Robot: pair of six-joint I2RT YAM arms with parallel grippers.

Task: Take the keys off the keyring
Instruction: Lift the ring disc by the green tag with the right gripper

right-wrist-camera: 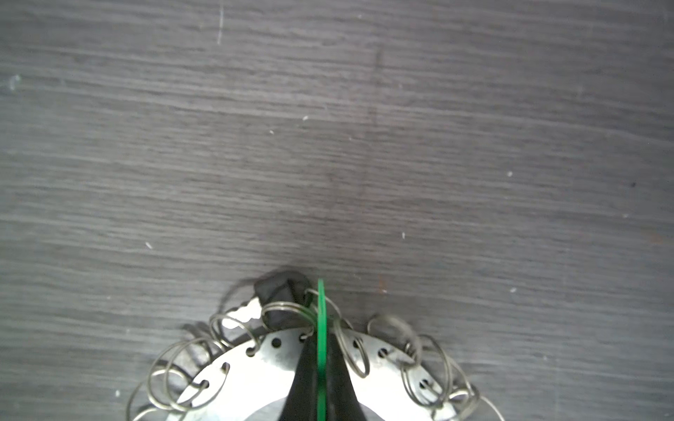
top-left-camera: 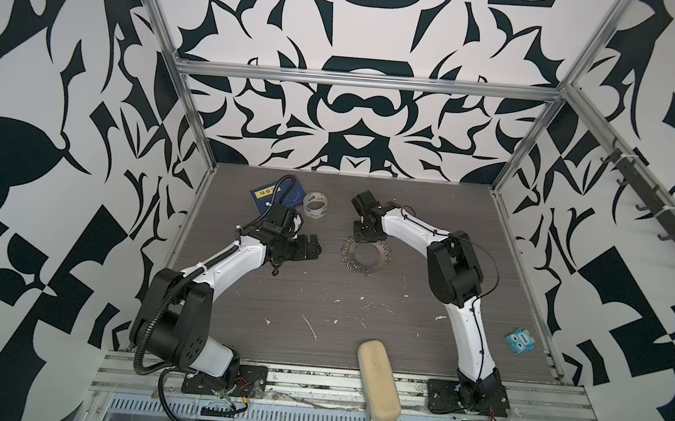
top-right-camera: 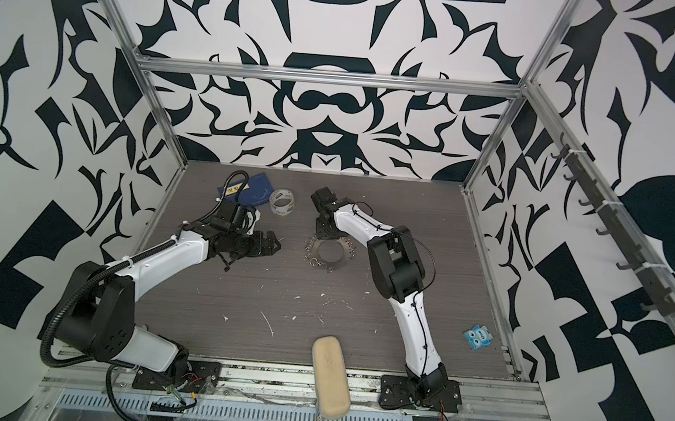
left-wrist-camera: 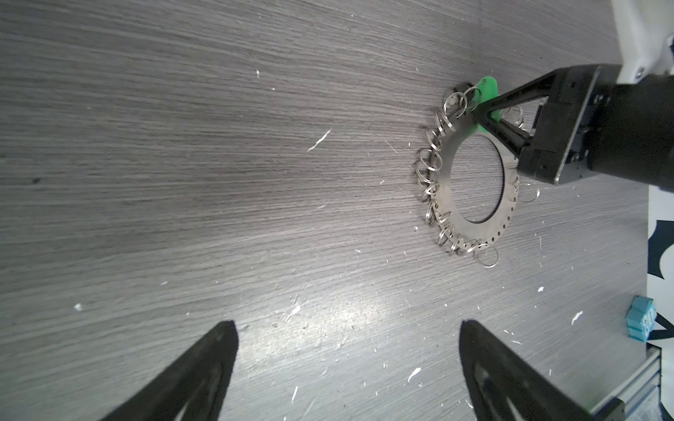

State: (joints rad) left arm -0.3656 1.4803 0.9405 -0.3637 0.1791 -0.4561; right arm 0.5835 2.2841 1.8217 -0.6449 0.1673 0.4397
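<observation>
Now the right fingers pinch the green key at the far rim of the keyring, which lies flat on the surface; the left fingers hang wide nearby. Next, I judge, the key must slide off its wire loop.

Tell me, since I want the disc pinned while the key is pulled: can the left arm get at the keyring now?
Probably yes. The left gripper is open, with only bare table between it and the keyring; the right gripper, shut on the green key, occupies just the far rim.
</observation>
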